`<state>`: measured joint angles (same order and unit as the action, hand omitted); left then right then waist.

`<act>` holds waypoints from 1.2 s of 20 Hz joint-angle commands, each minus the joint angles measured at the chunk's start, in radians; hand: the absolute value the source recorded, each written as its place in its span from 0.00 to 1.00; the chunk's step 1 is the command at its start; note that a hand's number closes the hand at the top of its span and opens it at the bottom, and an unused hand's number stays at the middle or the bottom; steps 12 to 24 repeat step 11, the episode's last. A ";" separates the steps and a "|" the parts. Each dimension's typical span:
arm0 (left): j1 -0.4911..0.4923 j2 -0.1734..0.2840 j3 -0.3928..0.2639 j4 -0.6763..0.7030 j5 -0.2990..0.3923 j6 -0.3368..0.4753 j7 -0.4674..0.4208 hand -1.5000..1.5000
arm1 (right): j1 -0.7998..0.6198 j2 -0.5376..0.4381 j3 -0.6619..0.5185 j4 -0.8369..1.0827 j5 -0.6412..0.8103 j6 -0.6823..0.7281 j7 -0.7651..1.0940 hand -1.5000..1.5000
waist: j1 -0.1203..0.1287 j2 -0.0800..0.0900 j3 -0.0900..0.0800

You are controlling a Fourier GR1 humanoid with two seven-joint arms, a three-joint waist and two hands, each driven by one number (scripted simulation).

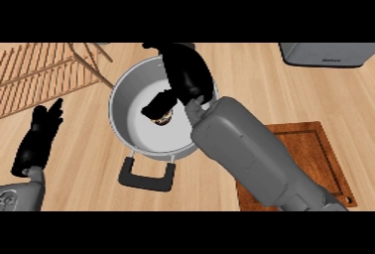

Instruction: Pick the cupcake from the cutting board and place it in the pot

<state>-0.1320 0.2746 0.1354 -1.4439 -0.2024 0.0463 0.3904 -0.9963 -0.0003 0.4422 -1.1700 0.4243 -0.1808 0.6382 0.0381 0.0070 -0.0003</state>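
The silver pot [126, 130] stands in the middle of the counter, its black handle [147, 176] pointing toward me. The cupcake [165, 119], dark with a pale top, lies inside the pot on its floor. My right hand [187, 72] hangs over the pot with its fingers stretched out toward the far rim. Its thumb [159, 104] points down at the cupcake, just above it. The brown cutting board [315, 149] lies at the right, partly hidden by my right forearm. My left hand [38, 139] rests open at the left, fingers up.
A wooden slatted rack [44, 74] fills the far left corner, close to the pot's rim. A grey appliance [326, 53] stands at the far right edge. Bare wooden counter [81, 149] shows between my left hand and the pot.
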 commanded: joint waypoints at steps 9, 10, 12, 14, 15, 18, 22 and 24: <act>0.008 -0.028 0.007 0.023 -0.035 0.056 -0.025 0.50 | 0.081 -0.043 -0.204 -0.067 -0.137 -0.318 -0.187 0.00 | -0.040 -0.006 0.001; -0.009 0.025 0.047 -0.006 0.022 -0.013 0.023 0.50 | 0.120 -0.042 -0.210 -0.071 -0.137 -0.334 -0.215 0.00 | -0.037 -0.007 0.001; 0.044 0.006 0.037 0.057 -0.012 0.015 -0.081 0.50 | 0.142 -0.034 -0.193 -0.125 -0.115 -0.332 -0.176 0.00 | -0.041 -0.008 0.000; 0.044 0.006 0.037 0.057 -0.012 0.015 -0.081 0.50 | 0.142 -0.034 -0.193 -0.125 -0.115 -0.332 -0.176 0.00 | -0.041 -0.008 0.000; 0.044 0.006 0.037 0.057 -0.012 0.015 -0.081 0.50 | 0.142 -0.034 -0.193 -0.125 -0.115 -0.332 -0.176 0.00 | -0.041 -0.008 0.000; 0.044 0.006 0.037 0.057 -0.012 0.015 -0.081 0.50 | 0.142 -0.034 -0.193 -0.125 -0.115 -0.332 -0.176 0.00 | -0.041 -0.008 0.000; 0.044 0.006 0.037 0.057 -0.012 0.015 -0.081 0.50 | 0.142 -0.034 -0.193 -0.125 -0.115 -0.332 -0.176 0.00 | -0.041 -0.008 0.000; 0.044 0.006 0.037 0.057 -0.012 0.015 -0.081 0.50 | 0.142 -0.034 -0.193 -0.125 -0.115 -0.332 -0.176 0.00 | -0.041 -0.008 0.000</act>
